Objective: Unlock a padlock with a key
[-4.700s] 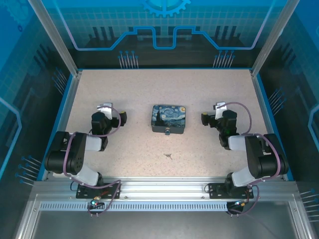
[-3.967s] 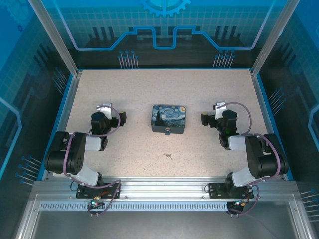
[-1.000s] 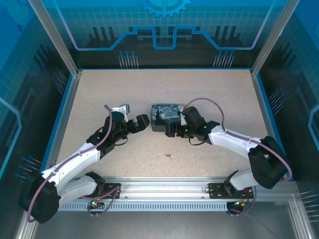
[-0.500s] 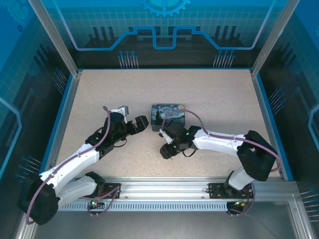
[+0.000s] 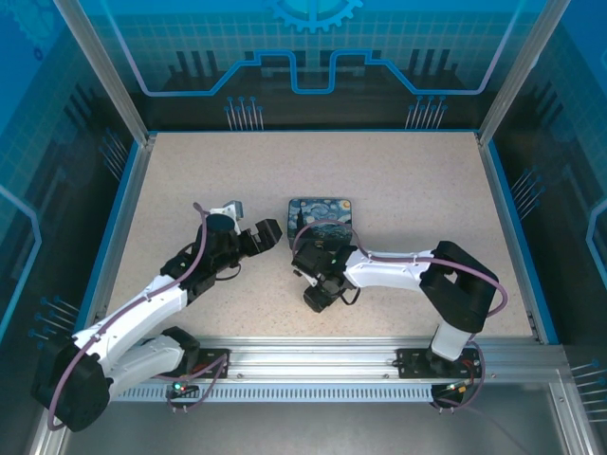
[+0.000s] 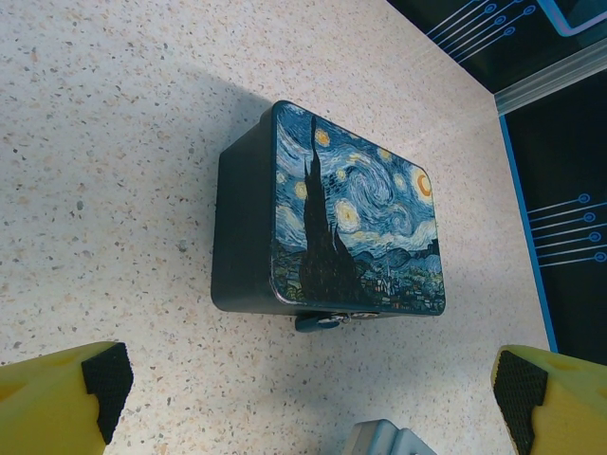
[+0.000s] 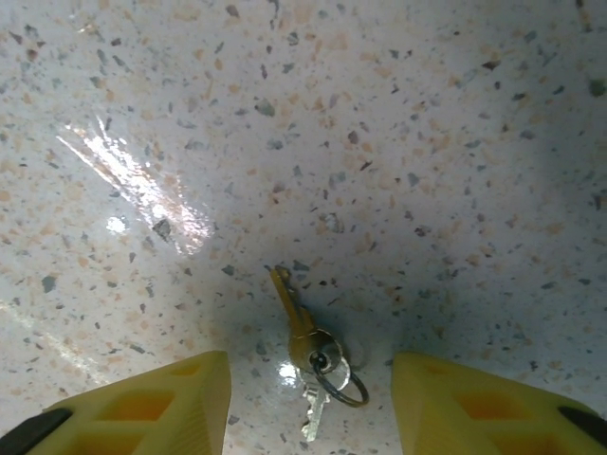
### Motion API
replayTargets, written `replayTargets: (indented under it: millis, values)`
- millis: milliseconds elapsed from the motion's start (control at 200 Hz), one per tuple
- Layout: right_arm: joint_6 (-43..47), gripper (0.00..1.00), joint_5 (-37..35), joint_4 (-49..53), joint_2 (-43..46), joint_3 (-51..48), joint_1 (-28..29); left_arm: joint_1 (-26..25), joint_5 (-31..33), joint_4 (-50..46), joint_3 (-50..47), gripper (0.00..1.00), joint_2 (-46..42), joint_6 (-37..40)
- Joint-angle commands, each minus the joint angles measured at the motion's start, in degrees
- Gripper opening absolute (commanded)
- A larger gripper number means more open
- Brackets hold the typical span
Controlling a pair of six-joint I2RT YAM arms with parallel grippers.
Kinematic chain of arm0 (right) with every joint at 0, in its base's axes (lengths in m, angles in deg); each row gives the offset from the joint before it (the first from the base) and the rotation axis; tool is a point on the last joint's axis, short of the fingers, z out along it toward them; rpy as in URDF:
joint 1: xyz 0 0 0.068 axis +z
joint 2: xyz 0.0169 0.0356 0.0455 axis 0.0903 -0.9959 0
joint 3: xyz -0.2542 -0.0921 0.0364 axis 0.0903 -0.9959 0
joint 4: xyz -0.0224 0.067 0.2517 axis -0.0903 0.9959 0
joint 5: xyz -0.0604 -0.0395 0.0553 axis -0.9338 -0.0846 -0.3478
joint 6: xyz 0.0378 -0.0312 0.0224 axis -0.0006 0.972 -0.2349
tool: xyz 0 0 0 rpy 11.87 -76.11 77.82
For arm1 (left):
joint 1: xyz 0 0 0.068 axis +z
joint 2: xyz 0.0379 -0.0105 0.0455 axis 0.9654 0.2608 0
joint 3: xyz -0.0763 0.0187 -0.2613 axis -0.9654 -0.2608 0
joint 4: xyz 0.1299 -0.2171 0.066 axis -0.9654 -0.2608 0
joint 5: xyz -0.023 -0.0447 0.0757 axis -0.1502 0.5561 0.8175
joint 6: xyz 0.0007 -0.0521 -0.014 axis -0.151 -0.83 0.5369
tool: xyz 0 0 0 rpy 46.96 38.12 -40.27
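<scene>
The key (image 7: 302, 327) is a small brass key on a ring with a second silvery key. It lies flat on the speckled table. My right gripper (image 7: 311, 398) hangs just above it, open, with one yellow finger (image 7: 171, 398) on each side and neither touching it. In the top view the right gripper (image 5: 321, 294) points down at the table and covers the key. The padlock (image 6: 327, 320) hangs at the front edge of the Starry-Night box (image 6: 351, 218). My left gripper (image 6: 313, 389) is wide open and faces the box from the left, apart from it (image 5: 270, 234).
The box (image 5: 327, 210) sits mid-table, with the right arm's forearm (image 5: 389, 270) stretching across just in front of it. A blue raised rim (image 5: 119, 218) borders the table. A grey part of the right arm (image 6: 389, 441) shows at the bottom of the left wrist view.
My right arm swung in from the right of the box and came down over the key, with its jaws narrowing. The left arm has risen and reached toward the box.
</scene>
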Motion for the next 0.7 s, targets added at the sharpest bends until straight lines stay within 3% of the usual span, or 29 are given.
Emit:
replayTargets:
  millis: [0,320,500,650,695]
  values:
    - [0.8,0.46,-1.6,1.9,-1.2,0.9,0.7,0.0,-0.3,-0.8,1.0,0.99,-0.9,-0.1]
    - [0.5,0.32,-3.1,2.1,-3.8,0.7,2.8,0.1,-0.2,0.2,0.4,0.99,-0.8,-0.7]
    - [0.0,0.19,-3.6,1.3,-5.9,0.4,3.5,0.2,-0.2,0.4,0.1,0.99,-0.7,-1.2]
    - [0.3,0.0,-2.2,0.3,-4.7,-0.2,2.6,0.3,-0.5,0.1,0.4,0.99,-0.7,-1.5]
    - [0.3,0.0,-0.9,-0.4,-3.7,-0.6,1.7,0.3,-0.7,-0.1,0.4,0.99,-0.6,-1.5]
